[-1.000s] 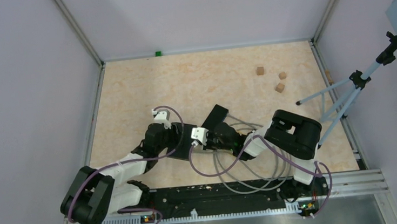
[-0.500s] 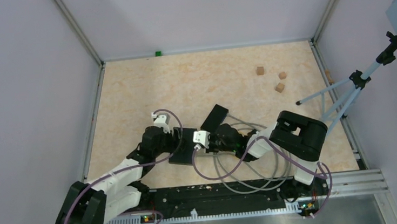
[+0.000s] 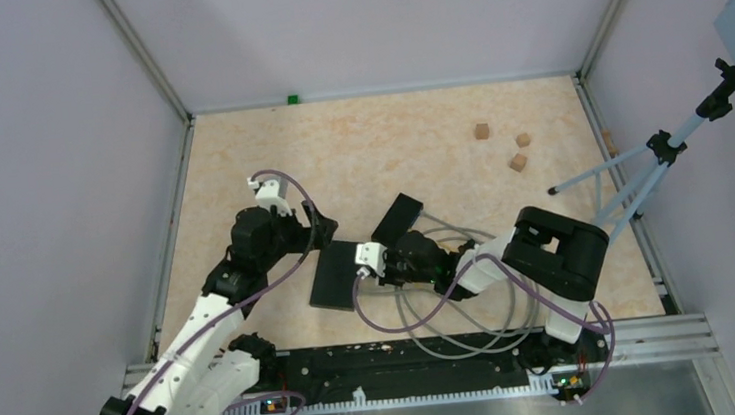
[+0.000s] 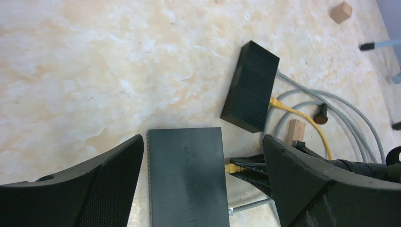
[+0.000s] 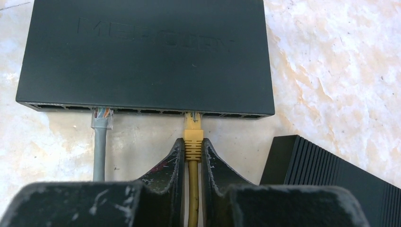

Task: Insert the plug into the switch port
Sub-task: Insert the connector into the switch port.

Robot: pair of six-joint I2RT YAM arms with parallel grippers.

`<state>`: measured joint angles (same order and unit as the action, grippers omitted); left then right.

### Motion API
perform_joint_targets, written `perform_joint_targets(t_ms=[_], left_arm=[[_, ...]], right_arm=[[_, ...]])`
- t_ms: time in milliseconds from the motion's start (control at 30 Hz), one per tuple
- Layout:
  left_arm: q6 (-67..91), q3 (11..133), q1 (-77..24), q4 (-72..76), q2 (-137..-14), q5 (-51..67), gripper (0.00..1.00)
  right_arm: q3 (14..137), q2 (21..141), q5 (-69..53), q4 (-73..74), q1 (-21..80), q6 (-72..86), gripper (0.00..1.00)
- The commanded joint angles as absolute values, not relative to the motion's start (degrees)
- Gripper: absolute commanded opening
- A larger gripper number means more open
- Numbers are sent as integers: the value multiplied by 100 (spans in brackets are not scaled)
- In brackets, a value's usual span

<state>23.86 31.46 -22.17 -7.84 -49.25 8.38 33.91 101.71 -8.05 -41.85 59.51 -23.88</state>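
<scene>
The black switch (image 5: 146, 52) lies flat, its row of ports facing my right gripper (image 5: 193, 145). That gripper is shut on the boot of the yellow plug (image 5: 193, 128), whose tip sits inside a middle port (image 5: 193, 114). A grey cable's plug (image 5: 101, 118) fills a port further left. In the left wrist view the switch (image 4: 187, 175) lies below and between the wide-apart fingers of my left gripper (image 4: 202, 142), which is open and touches nothing. From above, the left gripper (image 3: 305, 223) hangs up-left of the switch (image 3: 335, 279), and the right gripper (image 3: 374, 267) is at its right edge.
A second black box (image 4: 250, 87) lies just behind the switch. A small wood block (image 4: 295, 132) and loops of grey cable (image 3: 433, 312) lie near the right arm. Three wooden cubes (image 3: 518, 162) and a tripod (image 3: 642, 173) stand at the back right.
My left gripper has opened wide, let go of the switch and pulled back up and left. The right gripper has stayed at the switch's edge with the yellow plug.
</scene>
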Motion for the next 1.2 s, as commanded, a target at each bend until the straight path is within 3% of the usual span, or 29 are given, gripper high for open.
perform_joint_targets(t_ms=[0,100,267,567,767,1000,1167], left_arm=[[2519,3071,-2187,-1237,-4444,150,99],[2734,2762,-2185,-1276,-4308,273,99],[3013,2295,-2190,-1188,-4068,509,99],[3085,2095,-2186,-912,-4388,643,97],[3131,1914,-2190,-746,-4696,702,93],[3086,1517,-2189,-266,-5007,1475,84],[3143,1318,-2197,332,-5481,2205,79]], right_arm=[[3697,10078,-977,-3531,6010,-2226,10],[3709,10105,-982,-3356,6012,-2233,13],[3683,10077,-1065,-3106,6014,-2202,27],[3550,9778,-893,-2652,6005,-2464,29],[3572,9757,-935,-2580,5985,-2575,19],[3778,9961,-1171,-2860,5985,-2512,0],[4371,10279,-1616,-2764,5991,-2481,0]])
